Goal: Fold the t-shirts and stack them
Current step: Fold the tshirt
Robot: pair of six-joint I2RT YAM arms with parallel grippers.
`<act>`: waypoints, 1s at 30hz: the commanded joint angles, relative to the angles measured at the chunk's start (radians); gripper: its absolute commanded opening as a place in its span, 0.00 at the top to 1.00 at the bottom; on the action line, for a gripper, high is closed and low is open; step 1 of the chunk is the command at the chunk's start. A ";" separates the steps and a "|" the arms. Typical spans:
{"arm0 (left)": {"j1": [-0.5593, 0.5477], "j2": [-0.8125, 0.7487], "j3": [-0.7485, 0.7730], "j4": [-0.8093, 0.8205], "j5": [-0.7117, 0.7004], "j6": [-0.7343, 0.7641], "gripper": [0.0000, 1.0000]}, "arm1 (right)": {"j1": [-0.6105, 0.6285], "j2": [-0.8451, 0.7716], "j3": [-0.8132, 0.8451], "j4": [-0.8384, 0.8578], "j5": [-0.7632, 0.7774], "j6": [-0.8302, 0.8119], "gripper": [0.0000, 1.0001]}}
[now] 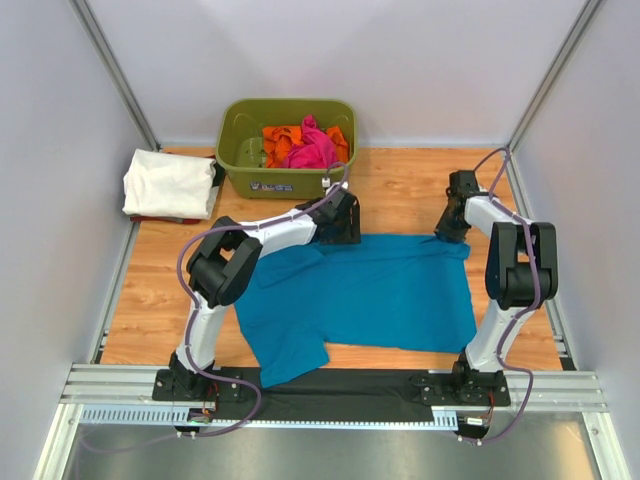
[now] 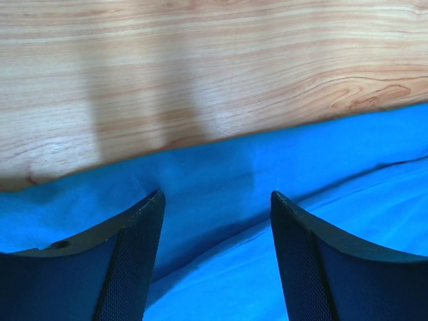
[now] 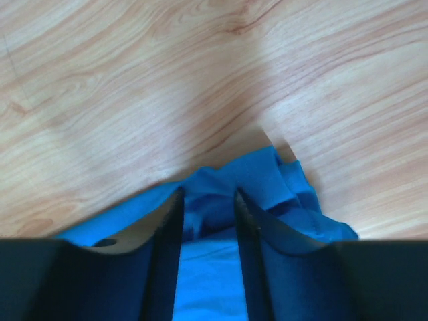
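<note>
Teal t-shirt (image 1: 370,290) lies spread mid-frame. The left gripper (image 2: 217,194) gapes over its upper edge. The right gripper (image 3: 208,192) straddles a bunched corner, and I cannot tell whether it grips.

Unclear grip, covered edge
Whether the right gripper (image 3: 208,194) pinches the corner of the teal shirt (image 3: 267,174) is unclear; the left arm (image 1: 285,225) covers part of its far edge.

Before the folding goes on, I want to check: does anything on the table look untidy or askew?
Yes. The teal t-shirt lies mostly flat, but its far right corner is crumpled between the fingers of the right gripper. Nothing else stands out.
</note>
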 commanded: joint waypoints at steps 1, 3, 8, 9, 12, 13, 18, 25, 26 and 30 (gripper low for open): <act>0.005 0.017 0.044 -0.009 0.018 0.008 0.28 | -0.002 -0.105 0.031 -0.038 0.012 -0.015 0.59; 0.005 0.028 0.070 -0.020 0.018 0.003 0.28 | -0.002 -0.166 0.027 -0.058 0.005 -0.012 0.52; 0.005 0.008 0.086 -0.028 0.017 0.027 0.28 | 0.007 -0.269 0.010 -0.095 -0.029 -0.032 0.31; 0.004 0.000 0.083 -0.025 0.015 0.038 0.28 | 0.010 -0.284 0.004 -0.099 -0.034 -0.032 0.31; 0.001 -0.052 0.051 0.023 0.038 0.096 0.29 | 0.015 -0.295 -0.030 -0.101 -0.055 -0.026 0.33; -0.001 -0.067 0.040 0.056 0.052 0.136 0.28 | 0.015 -0.294 -0.041 -0.095 -0.055 -0.020 0.35; -0.027 -0.179 -0.031 0.153 0.150 0.256 0.28 | 0.015 -0.242 -0.064 -0.073 -0.048 -0.031 0.42; -0.096 -0.123 0.009 0.331 0.378 0.366 0.28 | 0.015 -0.195 -0.015 -0.049 -0.003 -0.077 0.76; -0.100 -0.105 0.035 0.346 0.413 0.371 0.28 | 0.015 -0.179 -0.004 -0.038 -0.008 -0.080 0.81; -0.119 0.006 0.144 0.389 0.449 0.344 0.28 | 0.015 -0.108 0.054 -0.041 0.024 -0.092 1.00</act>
